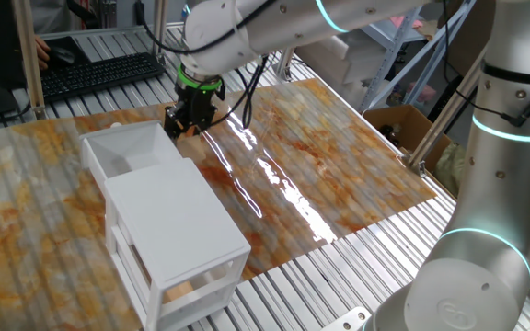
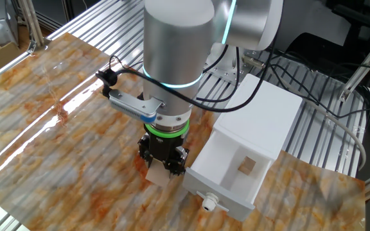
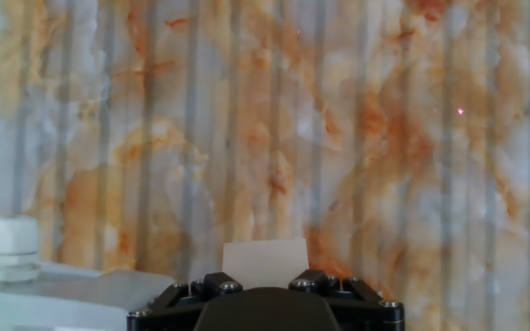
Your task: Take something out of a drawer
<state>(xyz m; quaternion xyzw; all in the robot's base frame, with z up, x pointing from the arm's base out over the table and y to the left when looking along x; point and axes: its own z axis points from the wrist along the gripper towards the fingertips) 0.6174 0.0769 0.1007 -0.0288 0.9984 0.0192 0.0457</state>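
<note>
Black and ringed with a green band, the gripper (image 2: 164,168) points straight down above the marbled orange-and-grey table cover (image 2: 56,135), right beside the front of the open drawer (image 2: 227,192). Between its fingers sits a small pale wooden block (image 2: 158,174); the jaws are closed on it, and its lower edge shows below the fingertips, though I cannot tell whether it touches the cover. From the hand view the block's flat pale face (image 3: 265,260) pokes out just beyond the black gripper body, with the drawer's white knob (image 3: 9,248) off to the left.

The drawer is pulled out of the top slot of a small white two-drawer cabinet (image 1: 178,230). Inside the drawer another small tan block (image 2: 246,166) lies on the floor, near the back. In the lower drawer, behind frosted plastic, a blurred tan lump (image 1: 180,289) shows.

Beyond the table edge a black keyboard (image 1: 99,74) rests on the metal slats, and a cardboard box (image 1: 403,124) stands at the far side.
</note>
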